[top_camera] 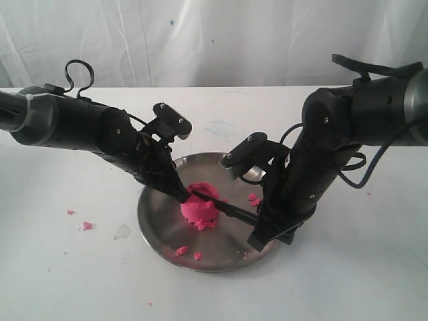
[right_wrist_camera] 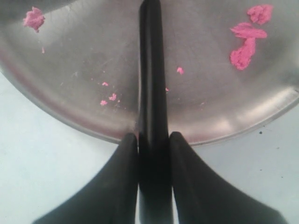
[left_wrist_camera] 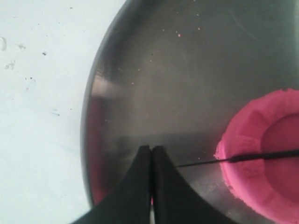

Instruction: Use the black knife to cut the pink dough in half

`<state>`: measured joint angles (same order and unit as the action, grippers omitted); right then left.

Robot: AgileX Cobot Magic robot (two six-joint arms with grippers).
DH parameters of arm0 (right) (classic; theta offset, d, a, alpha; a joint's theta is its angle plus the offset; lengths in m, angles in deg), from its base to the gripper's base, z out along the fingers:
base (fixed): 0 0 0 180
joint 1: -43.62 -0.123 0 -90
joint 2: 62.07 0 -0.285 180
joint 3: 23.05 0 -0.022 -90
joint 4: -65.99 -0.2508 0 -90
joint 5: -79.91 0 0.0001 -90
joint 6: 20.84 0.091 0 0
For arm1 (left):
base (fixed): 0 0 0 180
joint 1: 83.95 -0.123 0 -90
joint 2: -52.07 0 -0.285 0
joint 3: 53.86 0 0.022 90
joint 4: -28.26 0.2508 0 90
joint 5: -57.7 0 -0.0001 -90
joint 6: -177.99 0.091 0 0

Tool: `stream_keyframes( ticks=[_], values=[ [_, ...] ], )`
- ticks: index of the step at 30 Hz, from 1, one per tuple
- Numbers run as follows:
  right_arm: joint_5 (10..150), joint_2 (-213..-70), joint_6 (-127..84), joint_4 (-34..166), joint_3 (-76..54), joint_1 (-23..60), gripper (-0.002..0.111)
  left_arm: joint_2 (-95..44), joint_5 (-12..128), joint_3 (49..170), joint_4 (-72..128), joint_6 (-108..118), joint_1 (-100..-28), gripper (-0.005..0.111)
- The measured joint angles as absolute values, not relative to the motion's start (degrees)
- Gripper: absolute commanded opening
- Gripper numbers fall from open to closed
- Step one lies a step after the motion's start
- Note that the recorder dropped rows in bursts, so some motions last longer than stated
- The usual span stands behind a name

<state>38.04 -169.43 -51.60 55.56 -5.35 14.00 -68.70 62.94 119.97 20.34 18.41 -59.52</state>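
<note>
The pink dough (top_camera: 199,210) is a squat round mound with a dented top in the middle of the steel plate (top_camera: 151,227). The black knife (top_camera: 229,209) lies across its top, blade edge resting in the dent (left_wrist_camera: 261,155). My right gripper (top_camera: 262,227) is shut on the knife's handle (right_wrist_camera: 150,70) at the plate's near-right rim, the fingers (right_wrist_camera: 130,149) pressed against both its sides. My left gripper (top_camera: 180,194) is shut, empty, low over the plate just left of the dough (left_wrist_camera: 273,177). The blade's thin tip ends beside its fingers (left_wrist_camera: 161,158).
Loose pink bits lie on the plate (top_camera: 254,199) (top_camera: 181,251) (right_wrist_camera: 246,39) and as crumbs on the white table (top_camera: 86,226) to the left. A small transparent scrap (top_camera: 122,232) lies next to the plate. A white curtain hangs behind the table.
</note>
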Motion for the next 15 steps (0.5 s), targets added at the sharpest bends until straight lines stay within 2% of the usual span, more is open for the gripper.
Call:
stream_keyframes(
  ticks=[15],
  values=[
    [38.0,-169.4,-51.6,55.6,-5.4,14.0,0.0,-68.7,62.8,120.0,17.4,10.3,-59.4,0.0]
  ],
)
